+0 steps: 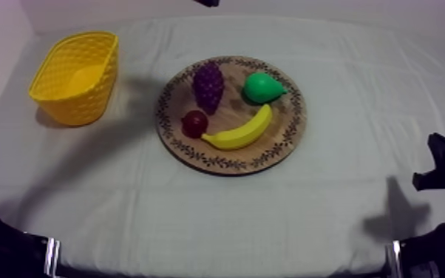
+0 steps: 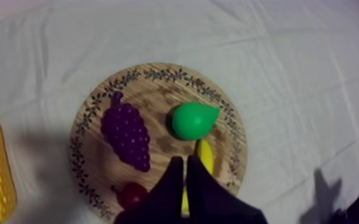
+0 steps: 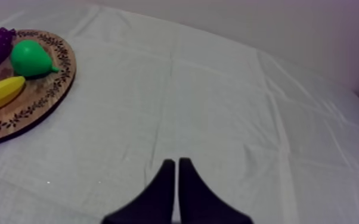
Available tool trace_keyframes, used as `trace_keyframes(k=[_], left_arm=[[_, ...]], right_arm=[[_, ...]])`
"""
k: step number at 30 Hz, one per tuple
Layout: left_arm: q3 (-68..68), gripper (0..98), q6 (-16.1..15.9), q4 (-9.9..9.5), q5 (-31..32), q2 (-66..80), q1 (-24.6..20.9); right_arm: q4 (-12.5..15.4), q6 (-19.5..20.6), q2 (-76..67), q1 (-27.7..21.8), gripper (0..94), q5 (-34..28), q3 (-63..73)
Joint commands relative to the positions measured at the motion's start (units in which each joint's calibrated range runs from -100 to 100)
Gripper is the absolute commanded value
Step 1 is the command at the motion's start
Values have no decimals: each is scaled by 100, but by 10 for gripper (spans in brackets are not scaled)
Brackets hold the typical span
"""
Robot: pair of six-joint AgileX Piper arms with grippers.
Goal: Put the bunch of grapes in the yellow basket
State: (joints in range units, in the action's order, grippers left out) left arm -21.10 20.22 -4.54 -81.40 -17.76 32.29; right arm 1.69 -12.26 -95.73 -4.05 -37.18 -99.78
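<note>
The purple bunch of grapes (image 1: 208, 85) lies on the far left part of the round wooden board (image 1: 284, 140), apart from the yellow basket (image 1: 74, 74) at the table's left. In the left wrist view my left gripper (image 2: 186, 164) is shut on nothing, a narrow wedge hanging over the board's near side by the banana (image 2: 204, 156), just right of the grapes (image 2: 126, 137). My right gripper (image 3: 176, 162) is also shut on nothing and points across bare cloth right of the board (image 3: 45, 89).
On the board also lie a green pear (image 1: 262, 87), a yellow banana (image 1: 240, 131) and a small red fruit (image 1: 194, 123). My right arm (image 1: 443, 166) sits low at the table's right edge. Bare cloth lies between board and basket.
</note>
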Motion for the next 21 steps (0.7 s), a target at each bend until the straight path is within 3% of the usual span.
trace_keyframes(k=[1, 10, 18, 21], left_arm=[[-301, 15, 48, 30, -84, -319, -34], [-464, 16, 96, 79, -218, -984, -248], [-282, 21, 86, 61, 183, -1194, -359], [-273, 109, 65, 73, 265, -1221, -361]], right_arm=[[-1, -2, -2, -1, 5, 0, 1], [-1, -2, -2, -1, 5, 0, 1], [-1, -2, -2, -1, 5, 0, 1], [-1, -2, -2, -1, 5, 0, 1]])
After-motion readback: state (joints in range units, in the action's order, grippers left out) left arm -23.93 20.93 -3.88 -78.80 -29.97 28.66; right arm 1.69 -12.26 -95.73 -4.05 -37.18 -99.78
